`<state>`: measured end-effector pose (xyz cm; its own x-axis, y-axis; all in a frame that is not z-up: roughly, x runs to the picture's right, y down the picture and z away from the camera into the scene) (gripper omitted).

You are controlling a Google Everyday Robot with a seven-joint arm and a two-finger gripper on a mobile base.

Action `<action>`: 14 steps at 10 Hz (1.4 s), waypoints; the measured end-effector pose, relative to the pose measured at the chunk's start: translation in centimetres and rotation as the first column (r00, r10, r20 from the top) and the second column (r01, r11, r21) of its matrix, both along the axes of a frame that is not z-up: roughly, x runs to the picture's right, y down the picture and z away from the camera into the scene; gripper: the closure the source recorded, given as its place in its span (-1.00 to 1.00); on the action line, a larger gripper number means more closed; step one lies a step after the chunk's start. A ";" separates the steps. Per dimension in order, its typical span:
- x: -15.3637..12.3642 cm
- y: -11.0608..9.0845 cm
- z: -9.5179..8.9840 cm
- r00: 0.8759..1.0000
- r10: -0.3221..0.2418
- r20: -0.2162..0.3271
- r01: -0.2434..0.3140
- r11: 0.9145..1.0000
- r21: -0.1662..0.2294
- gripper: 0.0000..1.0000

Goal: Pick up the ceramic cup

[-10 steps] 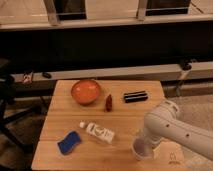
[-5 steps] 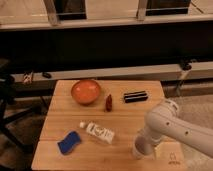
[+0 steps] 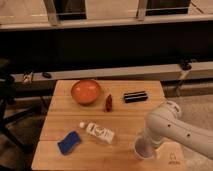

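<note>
The ceramic cup, small, round and whitish, is near the front right edge of the wooden table. My white arm comes in from the right and bends down to it. The gripper is at the cup's right rim, directly over or against it, and hides part of the cup. I cannot tell whether the cup rests on the table or is held.
A wide orange bowl sits at the back left. A small red object and a black bar-shaped object lie behind the cup. A white tube and a blue sponge lie front left.
The arm's end has come down closer onto the cup and shifted slightly. The cup stays in the same spot.
</note>
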<state>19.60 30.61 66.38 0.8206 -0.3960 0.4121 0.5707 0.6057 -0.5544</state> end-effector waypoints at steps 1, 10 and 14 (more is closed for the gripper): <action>-0.2 0.1 -0.2 1.000 -0.005 0.005 0.005 1.000 0.001 -0.60; -0.6 0.3 -1.1 1.000 -0.021 -0.004 0.021 1.000 0.004 -0.60; -0.9 0.0 -1.9 1.000 -0.017 0.013 0.017 1.000 0.014 -0.60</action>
<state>18.71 30.63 64.46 0.8081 -0.4155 0.4175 0.5884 0.6031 -0.5386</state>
